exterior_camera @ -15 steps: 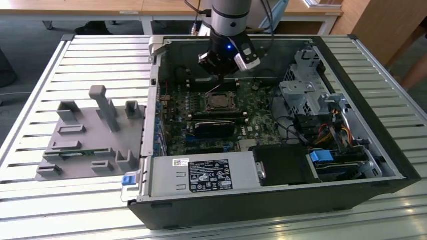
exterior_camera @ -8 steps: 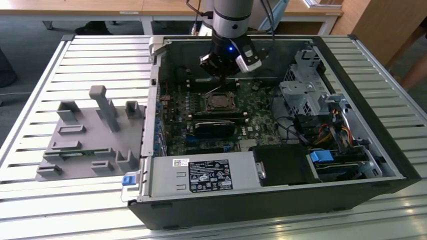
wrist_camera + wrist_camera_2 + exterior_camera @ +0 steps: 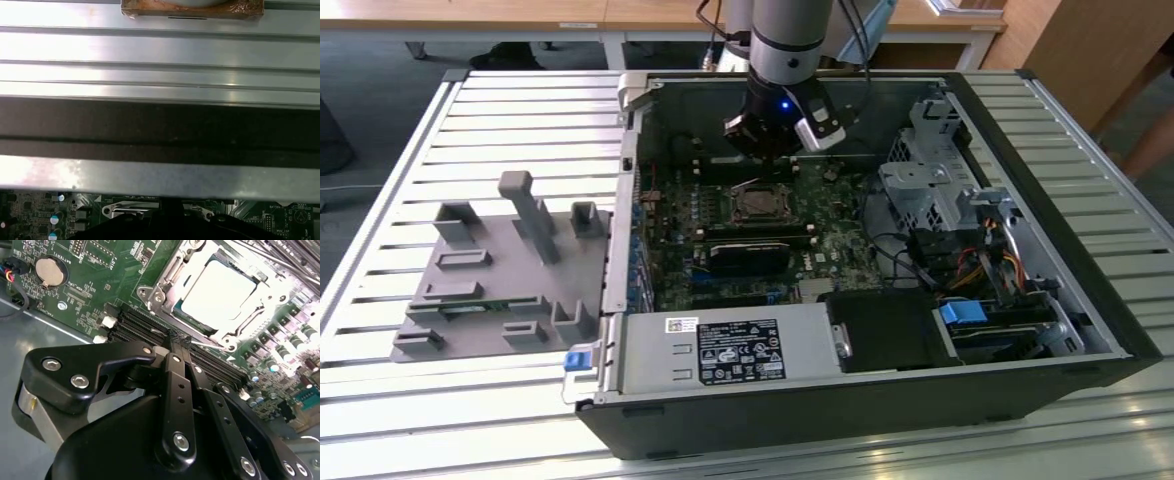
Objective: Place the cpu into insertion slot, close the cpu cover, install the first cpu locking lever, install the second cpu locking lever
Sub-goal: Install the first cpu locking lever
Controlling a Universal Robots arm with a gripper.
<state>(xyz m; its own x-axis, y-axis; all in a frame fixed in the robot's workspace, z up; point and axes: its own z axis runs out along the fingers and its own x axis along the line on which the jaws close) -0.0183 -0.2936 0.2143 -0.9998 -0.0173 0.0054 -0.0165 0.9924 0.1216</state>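
From across the room, the exterior view takes in the whole open computer case [image 3: 1067, 300], one grey fixture tray [image 3: 494, 270] at the exterior view's left, and one white label [image 3: 736, 352] whose print I leave unread. The second wrist view shows what that one doesn't. The single gripper [image 3: 177, 342] is clenched on nothing, its tips just beside the insertion slot [image 3: 150, 294]. One cpu [image 3: 217, 290] sits in that slot, the cpu cover [image 3: 250, 322] lying flat around it. One coin battery [image 3: 50, 271] lies well apart.
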